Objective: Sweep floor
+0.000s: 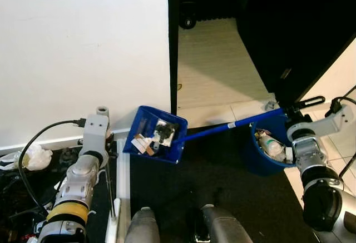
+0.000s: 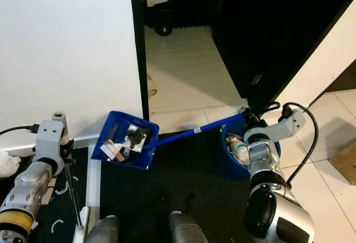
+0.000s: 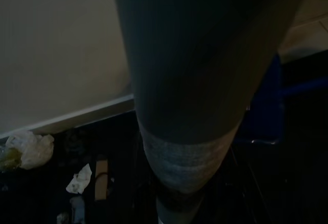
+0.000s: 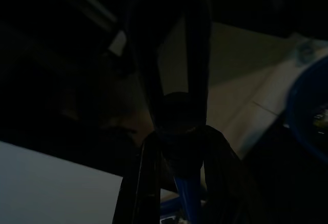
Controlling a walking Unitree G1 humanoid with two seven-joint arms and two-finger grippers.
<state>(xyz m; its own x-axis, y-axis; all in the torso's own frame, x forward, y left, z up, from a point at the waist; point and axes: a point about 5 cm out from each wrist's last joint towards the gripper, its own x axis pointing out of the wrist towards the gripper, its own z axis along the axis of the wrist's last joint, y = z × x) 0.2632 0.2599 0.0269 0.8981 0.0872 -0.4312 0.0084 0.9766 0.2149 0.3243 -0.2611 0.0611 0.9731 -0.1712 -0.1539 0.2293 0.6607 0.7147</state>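
A blue dustpan [image 1: 143, 122] hangs tilted over the black mat, holding paper scraps and wrappers [image 1: 161, 133]. Its long blue handle [image 1: 222, 127] runs right to my right gripper [image 1: 289, 111], which is shut on the handle's end just above a blue bin [image 1: 253, 159] with rubbish inside. In the right wrist view the handle's black loop [image 4: 171, 44] sticks out past the fingers [image 4: 138, 183]. My left gripper [image 1: 110, 145] sits low by the white wall, shut on a thin broom handle [image 1: 111, 190] that points down to the floor. A crumpled plastic bag lies by the wall on the left.
A white wall [image 1: 83, 48] and baseboard stand to the left. An open doorway [image 1: 214, 65] onto light flooring is straight ahead, with a dark panel [image 1: 295, 31] on its right. A black cable [image 1: 33, 143] loops beside my left arm. Small scraps [image 3: 79, 178] lie on the dark floor.
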